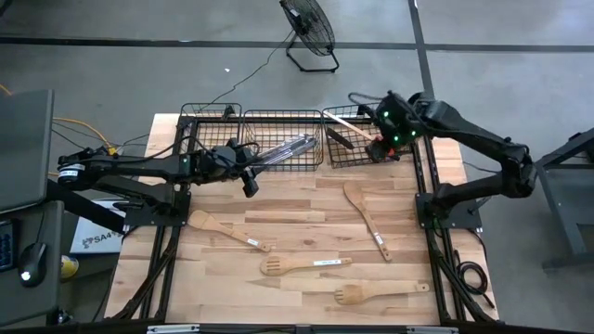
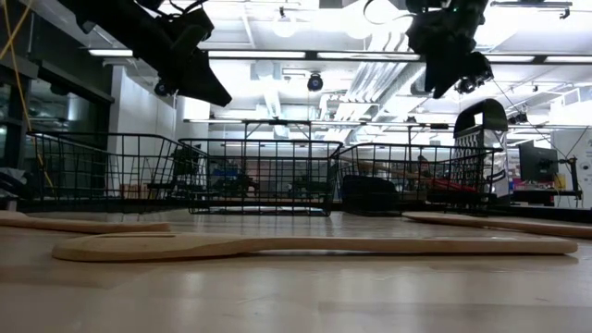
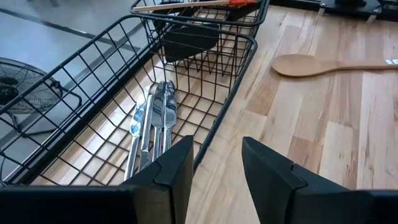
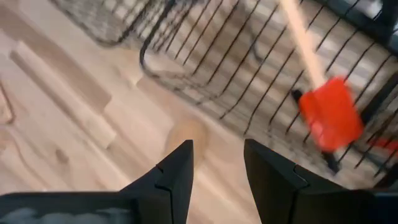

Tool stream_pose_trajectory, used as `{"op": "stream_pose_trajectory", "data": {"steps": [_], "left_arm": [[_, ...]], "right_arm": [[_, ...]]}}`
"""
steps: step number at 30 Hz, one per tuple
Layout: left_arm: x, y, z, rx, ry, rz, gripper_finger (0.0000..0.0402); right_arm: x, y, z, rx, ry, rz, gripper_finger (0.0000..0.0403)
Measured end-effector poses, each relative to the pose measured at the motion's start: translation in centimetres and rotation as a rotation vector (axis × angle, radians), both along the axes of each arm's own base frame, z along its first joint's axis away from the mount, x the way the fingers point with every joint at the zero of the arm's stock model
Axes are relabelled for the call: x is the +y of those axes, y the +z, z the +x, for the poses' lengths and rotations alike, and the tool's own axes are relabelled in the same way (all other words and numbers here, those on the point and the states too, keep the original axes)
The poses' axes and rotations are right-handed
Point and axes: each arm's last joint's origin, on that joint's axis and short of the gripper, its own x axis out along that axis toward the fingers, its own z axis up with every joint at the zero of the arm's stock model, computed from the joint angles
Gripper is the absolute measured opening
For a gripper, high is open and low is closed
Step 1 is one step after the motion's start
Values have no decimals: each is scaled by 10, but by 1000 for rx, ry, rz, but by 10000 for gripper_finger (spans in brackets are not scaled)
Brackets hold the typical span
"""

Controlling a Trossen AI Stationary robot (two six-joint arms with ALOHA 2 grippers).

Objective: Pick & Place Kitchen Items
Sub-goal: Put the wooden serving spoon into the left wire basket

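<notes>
Three black wire baskets stand along the far edge. The middle basket (image 1: 283,139) holds silver cutlery (image 3: 155,118). The right basket (image 1: 357,139) holds a red-headed wooden-handled spatula (image 4: 329,112) and a black tool (image 3: 189,40). Several pale wooden spoons and slotted spatulas lie flat on the table, among them a spoon (image 1: 367,218) and a slotted spatula (image 1: 302,264). My left gripper (image 3: 214,168) is open and empty, just near of the middle basket's near rim (image 1: 249,176). My right gripper (image 4: 217,165) is open and empty, above the right basket's right end (image 1: 390,139).
The left basket (image 1: 209,130) stands at the far left. Another wooden spoon (image 1: 227,232) and a forked wooden spatula (image 1: 380,292) lie near the front. A floor fan (image 1: 311,32) stands beyond the table. Black frame rails run along both side edges.
</notes>
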Motion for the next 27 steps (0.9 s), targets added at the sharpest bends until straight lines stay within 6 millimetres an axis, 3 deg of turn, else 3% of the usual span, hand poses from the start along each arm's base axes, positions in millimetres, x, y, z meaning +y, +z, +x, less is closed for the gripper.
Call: {"op": "stream_pose_trajectory", "data": {"steps": [8,19,27], "left_arm": [[0,0,0,5,-4,8,133],[0,0,0,14,-12,19,133],[0,1,0,3,-13,20,133]], "right_arm": [[30,-21,11,90,-40,39,134],[84,-66,17,211,-125,129,134],[115,-102,19,185,-133,144,149]]}}
